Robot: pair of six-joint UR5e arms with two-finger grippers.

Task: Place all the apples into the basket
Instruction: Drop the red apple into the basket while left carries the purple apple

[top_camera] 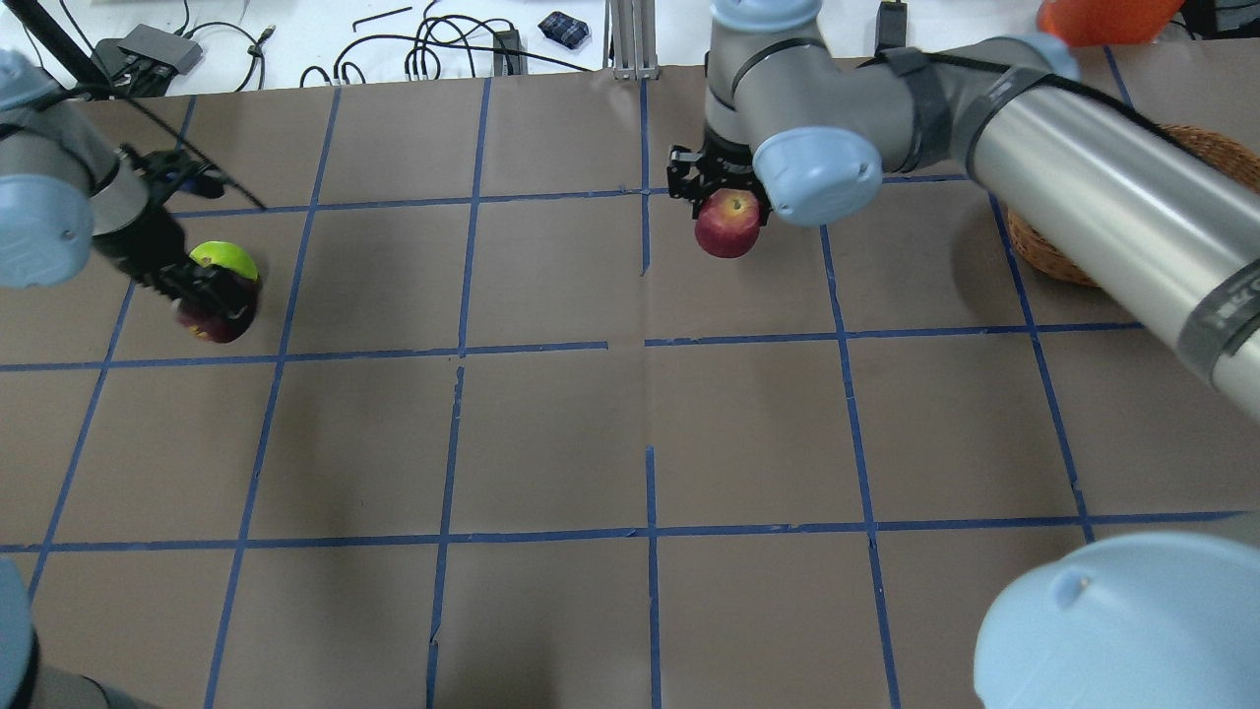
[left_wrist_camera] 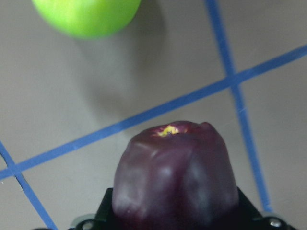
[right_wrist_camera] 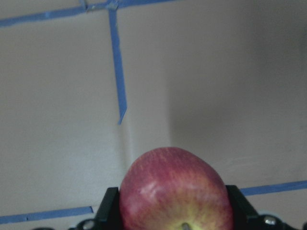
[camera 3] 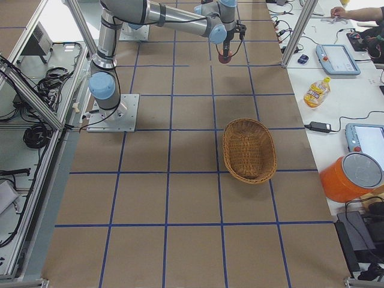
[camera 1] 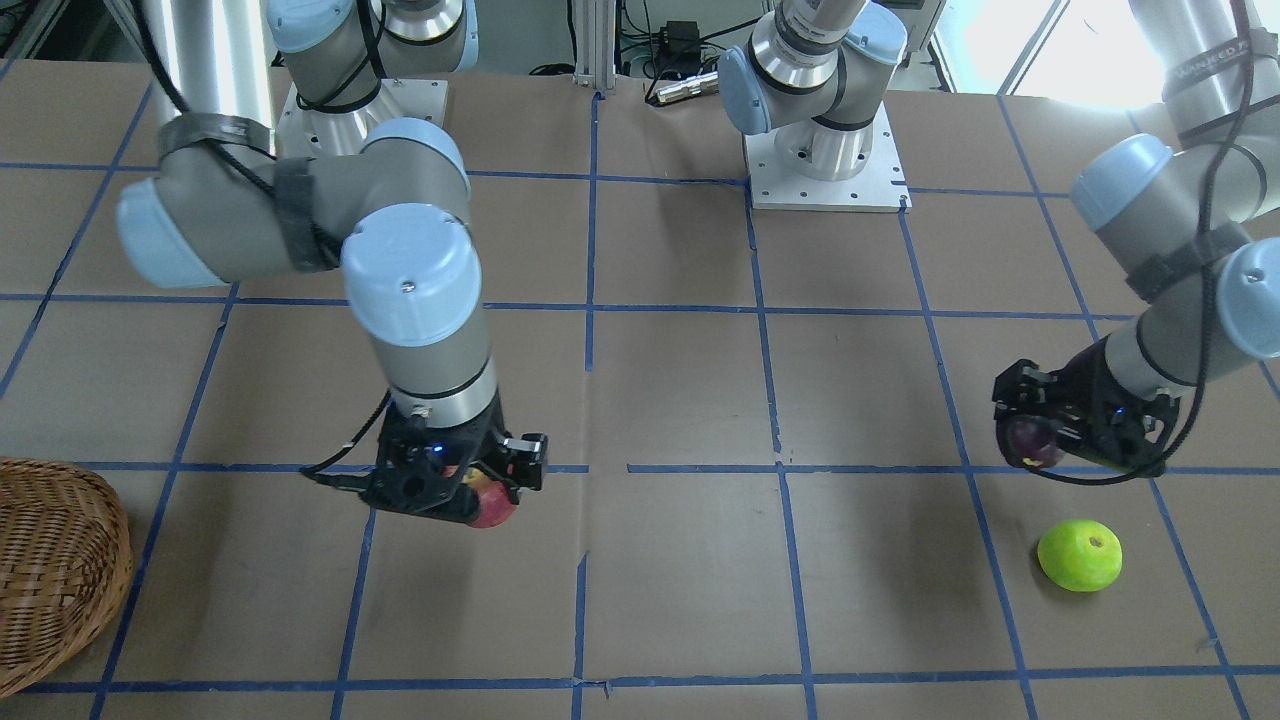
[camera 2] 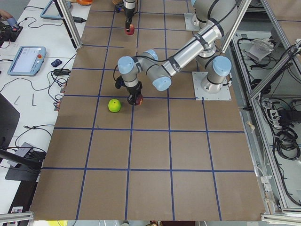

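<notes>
My left gripper is shut on the dark purple-maroon apple and holds it above the table; it also shows in the front-facing view. The lime green apple lies on the table right beside it, also seen in the overhead view. My right gripper is shut on the red apple with yellowish streaks, held above the table's middle. The brown wicker basket sits at the table's right end, partly hidden by my right arm in the overhead view.
The two arm bases stand at the robot's side of the table. An orange container, a yellow bottle and tablets lie on the white bench beyond the table's far edge.
</notes>
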